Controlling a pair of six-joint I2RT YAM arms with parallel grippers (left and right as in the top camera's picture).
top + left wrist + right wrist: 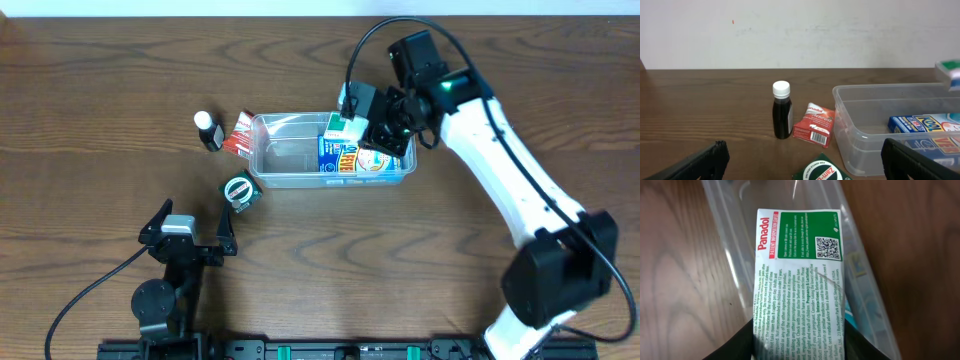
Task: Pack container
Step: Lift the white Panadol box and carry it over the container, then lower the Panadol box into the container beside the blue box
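overhead: the container [300,172] lay mid-table with its long axis running left to right. the right gripper [362,128] hung over its right half, clamped on a panadol box [340,125], so the tub lay straight below the load. the left gripper [195,215] sat near the table's front edge, jaws apart and holding nothing, well apart from the tub. the right arm was plainly the nearer. the coming move probably called for a short drop and a release. counted: one container and one blue-and-white box [365,160] inside it. outside it were one dark bottle [208,130], one red pack [238,135] and one green pack [240,190].

left wrist: the bottle [781,112] stood upright just beside the red pack [813,125], which lay near the container's left wall [850,135]. the blue-and-white box [917,122] lay flat in the far half. the near half looked bare, so there was room for more. a corner of the panadol box [950,72] showed above the rim at the right edge. the green pack [820,172] lay at the bottom edge, nearest this arm.

right wrist: the panadol box [795,275] was pinched at its near end between the dark fingers [747,342]. its long axis pointed away from the wrist, roughly along the container [730,225] beneath it. how high it hung above the tub floor could not be told.
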